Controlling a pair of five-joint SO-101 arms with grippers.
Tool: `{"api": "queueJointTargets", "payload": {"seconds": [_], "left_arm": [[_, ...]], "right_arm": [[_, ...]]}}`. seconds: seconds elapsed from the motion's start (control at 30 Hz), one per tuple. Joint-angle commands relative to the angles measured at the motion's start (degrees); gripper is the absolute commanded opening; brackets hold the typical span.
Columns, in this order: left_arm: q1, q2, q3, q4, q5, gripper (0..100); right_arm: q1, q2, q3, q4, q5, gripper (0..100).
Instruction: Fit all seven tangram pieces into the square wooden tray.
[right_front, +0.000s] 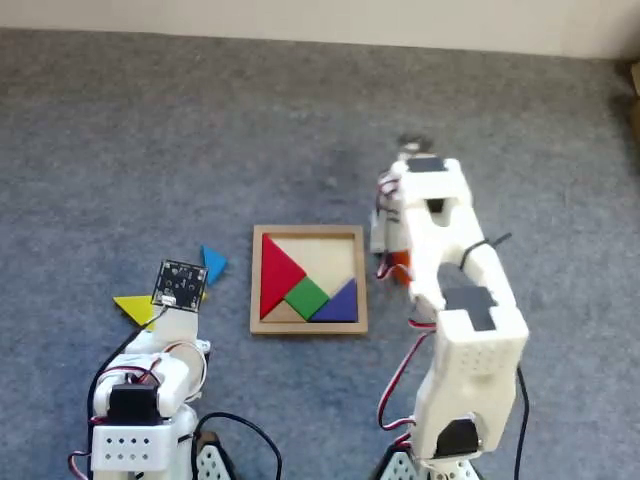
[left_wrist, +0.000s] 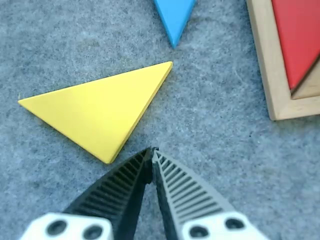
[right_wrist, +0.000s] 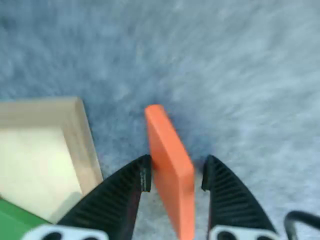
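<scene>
Inside tray (right_front: 257, 285) we see red triangle (right_front: 277, 272), green square (right_front: 307, 296), purple triangle (right_front: 340, 303); right fingers (right_wrist: 125, 195) straddle upright orange piece (right_wrist: 170, 160) beside it; left fingers (left_wrist: 120, 190) closed, empty, by yellow triangle (left_wrist: 100, 110) on grey tabletop (right_front: 150, 150).

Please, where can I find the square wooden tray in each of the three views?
High view: wooden tray central on the grey carpet.
Left wrist view: its corner, with the red triangle inside, near the yellow triangle.
Right wrist view: its corner, beside the orange piece.
Shared landmark: the tray's pale rim.
</scene>
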Motion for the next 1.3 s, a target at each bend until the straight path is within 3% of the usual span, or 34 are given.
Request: {"api": "queueJointTargets", "payload": {"seconds": [0.0,0.17,0.3,0.6,0.8,0.93,1.27], "left_arm": [[-0.7,-2.0,1.3,0.6,-0.7,1],[-0.7,-2.0,1.3,0.6,-0.7,1],[-0.7,-2.0,1.3,0.6,-0.7,1],[-0.7,-2.0,1.3,0.6,-0.7,1],[-0.7,-2.0,1.3,0.6,-0.7,1],[-0.7,-2.0,1.3,0.6,-0.7,1],[-0.7,-2.0,1.3,0.6,-0.7,1]], "right_arm": [[-1.7,-0.5,-1.5,0.9,0.5,16.3],[-1.8,-0.6,-1.5,0.9,0.5,14.1],[-1.0,-0.8,-1.8,1.1,0.6,0.2],[0.0,-11.1,-1.3,4.4,0.6,0.5],[-6.6,-19.6,5.4,3.8,0.6,0.5],[-10.4,-19.9,7.6,2.2,0.5,0.5],[-10.8,-13.6,9.9,-1.0,0.5,0.8]]}}
